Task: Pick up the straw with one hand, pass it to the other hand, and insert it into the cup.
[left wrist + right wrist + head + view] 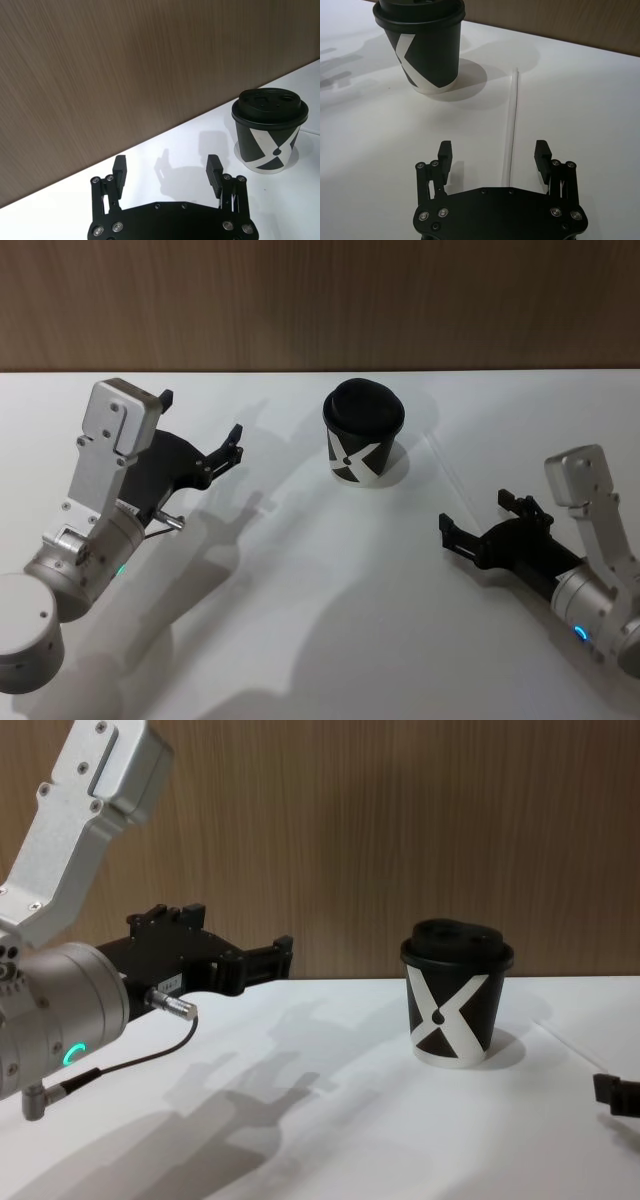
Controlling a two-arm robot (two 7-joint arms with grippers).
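The black cup [362, 435] with a white X mark and domed lid stands upright at the table's far middle, also in the chest view [455, 995]. The thin white straw [511, 125] lies flat on the table to the cup's right, faint in the head view [450, 476]. My right gripper [493, 152] is open, and the straw's near end runs between its fingers, which do not touch it. It sits right of the cup [478, 512]. My left gripper [203, 418] is open and empty, left of the cup [269, 130].
A wood-panelled wall [400, 820] rises behind the white table [300, 590]. A dark cable with a metal plug [172, 1006] hangs from my left wrist. Bare table lies between the two arms in front of the cup.
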